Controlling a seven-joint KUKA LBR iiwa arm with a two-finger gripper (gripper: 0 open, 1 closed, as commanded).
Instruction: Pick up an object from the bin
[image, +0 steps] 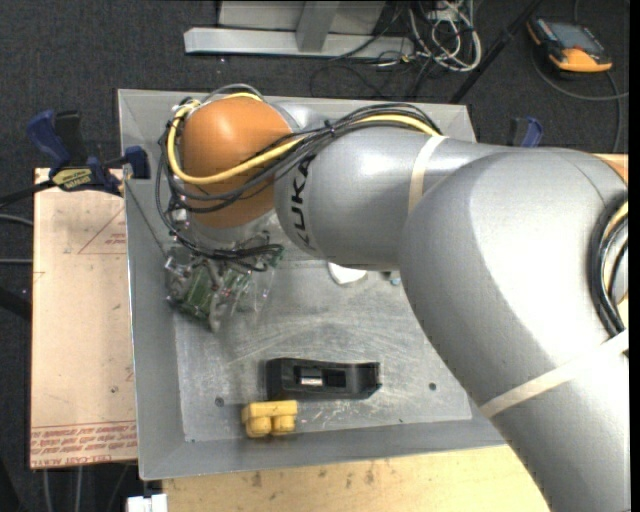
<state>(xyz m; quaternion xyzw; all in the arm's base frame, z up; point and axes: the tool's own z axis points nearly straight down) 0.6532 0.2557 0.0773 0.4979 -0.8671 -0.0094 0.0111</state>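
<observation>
The grey metal bin (330, 325) has a pretty scuffed floor. Near its front edge lies a black blocky piece (320, 378), with a small yellow lumpy thing (269, 419) just beside it. Something white (350, 273) lies further back, partly hidden.

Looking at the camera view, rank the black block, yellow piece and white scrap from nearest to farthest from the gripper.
1. Black block, front middle of the bin, nearest the gripper.
2. Yellow piece, at the front edge, and white scrap, beside the arm: too close to call.
</observation>
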